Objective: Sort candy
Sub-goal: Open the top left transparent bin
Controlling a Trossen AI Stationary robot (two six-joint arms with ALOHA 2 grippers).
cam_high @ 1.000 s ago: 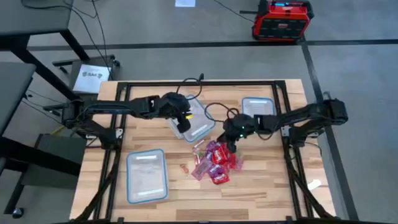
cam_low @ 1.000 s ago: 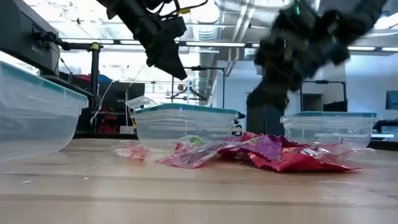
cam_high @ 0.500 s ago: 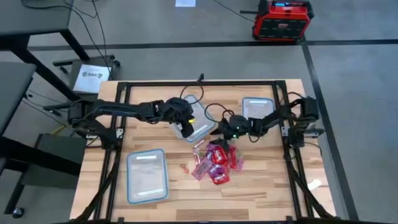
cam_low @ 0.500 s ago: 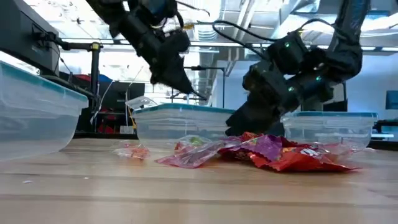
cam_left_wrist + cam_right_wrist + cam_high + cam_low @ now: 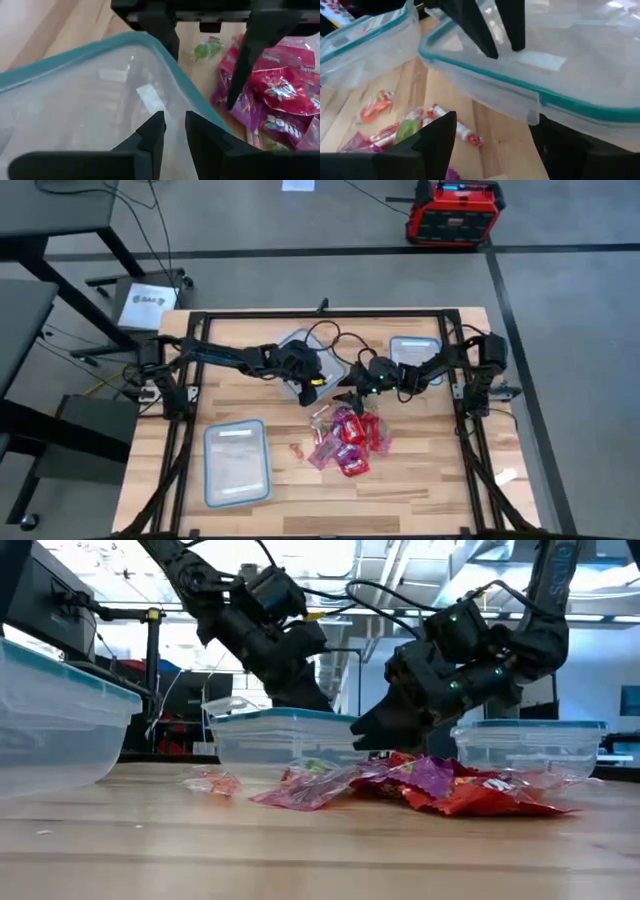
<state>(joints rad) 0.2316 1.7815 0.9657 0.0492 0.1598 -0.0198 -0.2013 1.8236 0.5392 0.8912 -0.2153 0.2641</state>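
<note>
The candy (image 5: 350, 442) lies in a heap of red and pink packets at the table's middle (image 5: 440, 785), with one loose piece (image 5: 297, 450) to its left. A clear container with a bluish rim (image 5: 297, 352) stands just beyond the heap. My left gripper (image 5: 173, 125) hangs over that container (image 5: 75, 100), pointing down. Its fingers stand a narrow gap apart with nothing between them. My right gripper (image 5: 492, 145) is wide open and low, between the container's near rim (image 5: 485, 75) and the heap's far edge. It holds nothing.
A second clear container (image 5: 237, 462) stands at the near left and a third (image 5: 414, 352) at the far right. A few small sweets (image 5: 405, 127) lie on the wood beside the heap. Black frame rails run along the table's left, right and far sides.
My right gripper has come down a little from just above the candy heap and gone toward the left edge, ending low beside the middle container. My left gripper has sunk toward that container and shifted a little to the right. The candy has not moved.
</note>
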